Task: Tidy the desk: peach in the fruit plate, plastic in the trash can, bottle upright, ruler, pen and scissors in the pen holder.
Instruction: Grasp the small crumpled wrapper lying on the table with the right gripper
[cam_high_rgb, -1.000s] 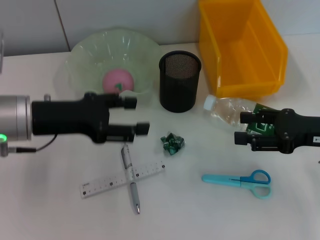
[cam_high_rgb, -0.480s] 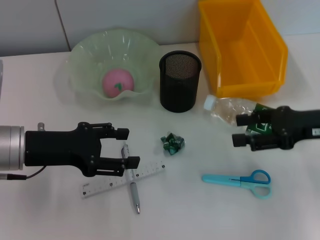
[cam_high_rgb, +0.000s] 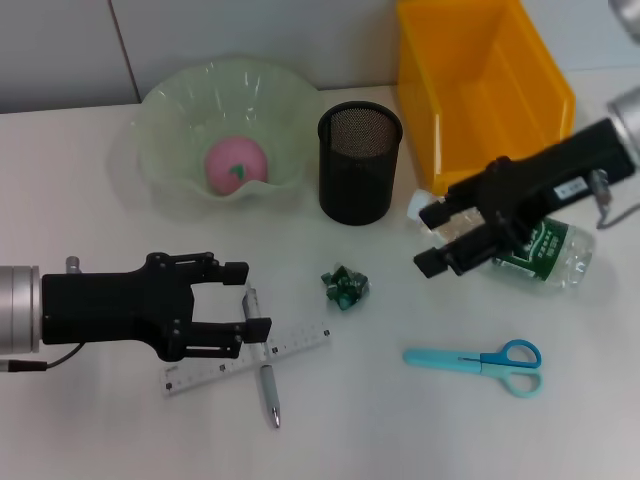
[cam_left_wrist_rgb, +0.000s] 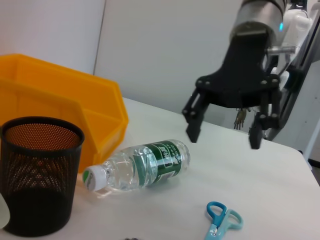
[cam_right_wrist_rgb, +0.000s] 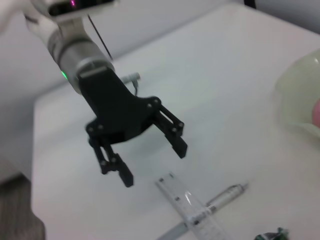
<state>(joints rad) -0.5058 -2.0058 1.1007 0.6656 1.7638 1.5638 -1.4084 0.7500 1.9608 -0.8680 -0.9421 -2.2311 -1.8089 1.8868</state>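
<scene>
Left gripper (cam_high_rgb: 248, 299): hung low over the desk with fingers spread, its tips at the top end of the pen and the ruler's right part, nothing held.
Right gripper (cam_high_rgb: 433, 238): hung above the bottle's neck with fingers spread wide, nothing between them.
Peach (cam_high_rgb: 237, 163): lay in the plate (cam_high_rgb: 170, 110), at the desk's far left.
Holder (cam_high_rgb: 358, 163): stood upright between the plate and the bin, black mesh.
Bin (cam_high_rgb: 480, 90): orange, at the far right, just behind the bottle.
Bottle (cam_high_rgb: 545, 250): lay on its side in front of the bin, white cap toward the holder.
Plastic (cam_high_rgb: 345, 286): a crumpled green wad, on the desk in front of the holder.
Pen (cam_high_rgb: 263, 358): lay across the ruler (cam_high_rgb: 246, 359), the two forming a cross, near the front left.
Scissors (cam_high_rgb: 479, 361): blue, closed, flat on the desk in front of the bottle.
</scene>
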